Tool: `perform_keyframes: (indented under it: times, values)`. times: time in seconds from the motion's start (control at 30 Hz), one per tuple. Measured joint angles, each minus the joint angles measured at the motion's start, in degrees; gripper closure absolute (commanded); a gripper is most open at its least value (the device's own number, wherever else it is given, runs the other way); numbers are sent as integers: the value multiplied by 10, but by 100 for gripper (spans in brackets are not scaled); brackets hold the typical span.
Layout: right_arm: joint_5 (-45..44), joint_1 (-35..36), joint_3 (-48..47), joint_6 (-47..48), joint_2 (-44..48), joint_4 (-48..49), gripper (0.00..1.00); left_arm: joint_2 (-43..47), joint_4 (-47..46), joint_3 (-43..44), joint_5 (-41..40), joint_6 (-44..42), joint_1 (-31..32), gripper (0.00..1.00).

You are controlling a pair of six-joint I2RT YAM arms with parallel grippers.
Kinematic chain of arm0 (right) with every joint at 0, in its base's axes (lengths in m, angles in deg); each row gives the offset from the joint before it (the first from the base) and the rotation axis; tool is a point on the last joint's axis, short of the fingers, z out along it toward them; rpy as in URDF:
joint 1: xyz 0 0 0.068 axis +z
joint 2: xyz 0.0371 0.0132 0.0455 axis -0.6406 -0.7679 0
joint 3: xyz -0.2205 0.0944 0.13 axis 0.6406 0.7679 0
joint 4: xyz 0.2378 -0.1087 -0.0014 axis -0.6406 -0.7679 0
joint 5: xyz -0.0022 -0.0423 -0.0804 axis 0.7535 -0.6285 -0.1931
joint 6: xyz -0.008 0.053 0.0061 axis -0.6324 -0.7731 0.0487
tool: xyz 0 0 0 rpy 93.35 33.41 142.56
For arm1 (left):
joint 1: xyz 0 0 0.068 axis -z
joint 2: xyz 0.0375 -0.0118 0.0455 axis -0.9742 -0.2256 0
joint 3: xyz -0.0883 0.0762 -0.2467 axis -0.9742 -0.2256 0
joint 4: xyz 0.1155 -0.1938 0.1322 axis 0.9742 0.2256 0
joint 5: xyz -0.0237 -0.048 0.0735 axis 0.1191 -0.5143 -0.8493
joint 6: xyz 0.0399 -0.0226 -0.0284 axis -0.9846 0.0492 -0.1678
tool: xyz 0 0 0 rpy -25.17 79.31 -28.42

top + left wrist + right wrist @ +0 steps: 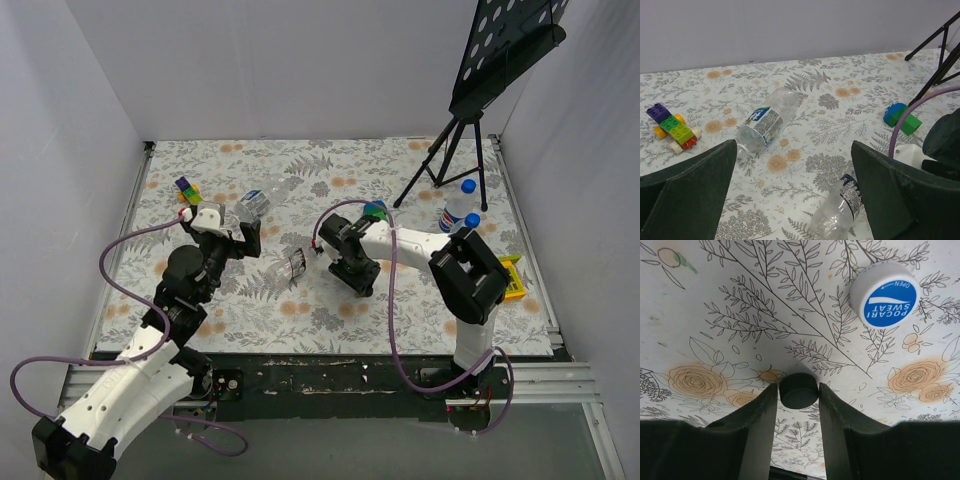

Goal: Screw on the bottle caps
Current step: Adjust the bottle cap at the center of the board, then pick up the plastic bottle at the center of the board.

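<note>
Pinching the black cap (798, 391) from both sides, the right gripper (797, 386) sits low on the table (715, 315), so the step in hand seems to be setting down a cap. A blue-and-white cap (885, 294) lies a little beyond it. The left gripper (794, 146) hangs wide open and holds nothing. Before it the nearer bottle (837, 212) and the farther bottle (767, 122) lie on their sides, apparently without caps. At the far right the standing bottles (458, 208) already wear blue caps. Next, I think, the left gripper must hold one lying bottle steady so the cap can meet its neck and be turned.
</note>
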Motion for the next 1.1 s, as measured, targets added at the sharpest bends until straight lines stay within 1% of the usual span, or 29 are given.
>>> perform_keyframes:
  times: [0.03,0.07,0.1,0.13,0.2,0.33,0.47,0.53,0.6,0.67,0.77,0.87,1.03,1.1]
  values:
    - [-2,1,0,-2,0,0,45,-2,0,0,2,0,0,2]
    - [-2,2,0,-4,-1,2,43,-4,0,0,4,0,0,2]
    - [-4,2,0,-5,-1,4,36,-6,0,0,5,0,0,2]
    - [-7,3,0,-6,-2,5,26,-8,0,0,7,0,0,2]
    - [-12,3,1,-10,-1,13,20,-11,0,0,12,0,0,2]
    - [-12,3,16,-10,31,44,14,-15,0,0,18,-2,0,2]
    - [-2,-4,42,-14,124,81,13,-27,2,0,33,-7,0,2]
    - [11,-15,59,-19,177,106,13,-48,12,5,50,-12,0,2]
    - [17,-33,83,-26,234,136,12,-85,41,27,67,-17,0,2]
    - [14,-48,112,-29,286,170,9,-139,77,64,87,-19,0,2]
    - [14,-52,161,-30,348,226,8,-216,130,123,119,-21,0,2]
    - [31,-52,236,-28,414,292,12,-278,183,176,153,-21,1,2]
    - [52,-52,295,-38,460,355,19,-380,259,256,176,-41,18,2]
    - [66,-52,316,-46,474,381,19,-418,282,276,177,-52,31,2]
